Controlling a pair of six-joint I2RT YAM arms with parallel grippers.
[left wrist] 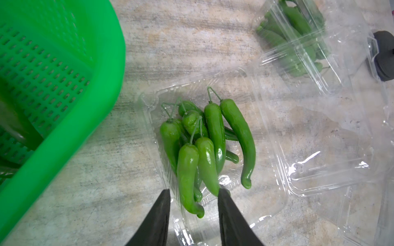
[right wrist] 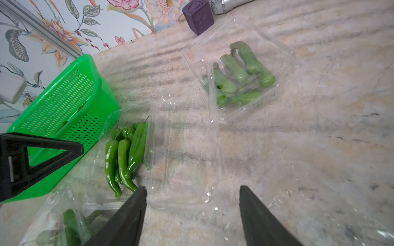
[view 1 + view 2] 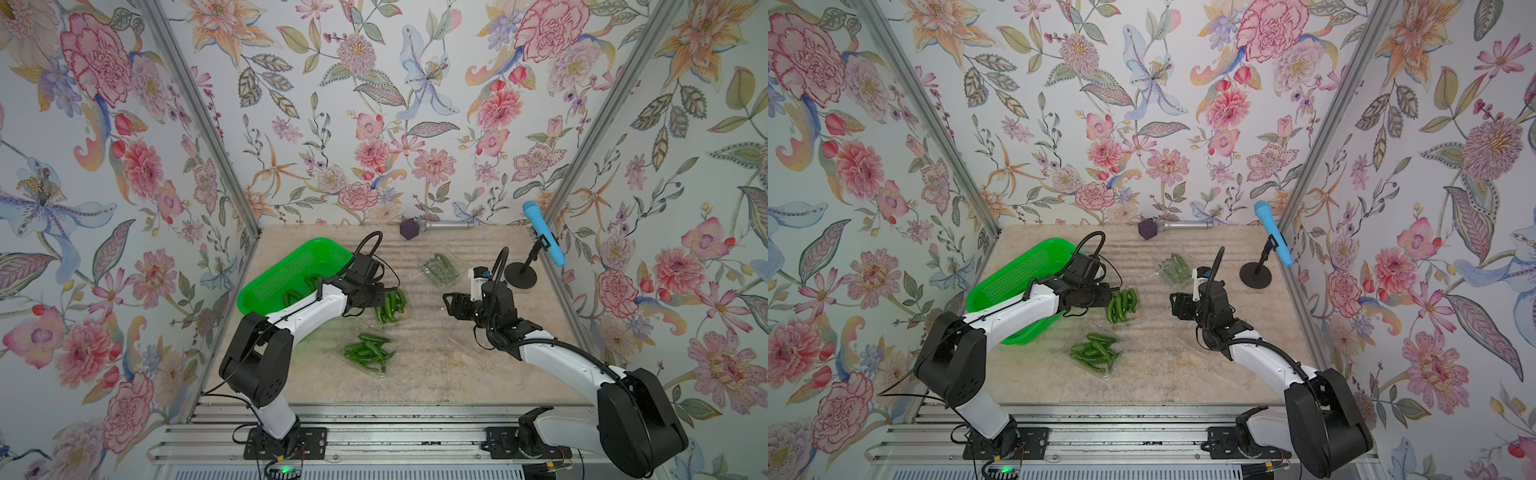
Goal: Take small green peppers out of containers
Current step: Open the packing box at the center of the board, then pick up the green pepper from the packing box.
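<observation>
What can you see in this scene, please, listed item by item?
table: one, mottled beige, cell floor
basket: one, bright green, back left, a few peppers inside
containers: at least three, clear, mid-table, each holding peppers; further clear plastic is hard to count
peppers: many, dark green, in containers and basket
cube: one, purple, back edge
silver mic: one, lying beside cube
blue mic: one, on black stand, back right
left arm: white and black, crossing basket
right arm: white and black, right side
left pincer: black, open, at open container's peppers
right pincer: black, open, empty
</observation>
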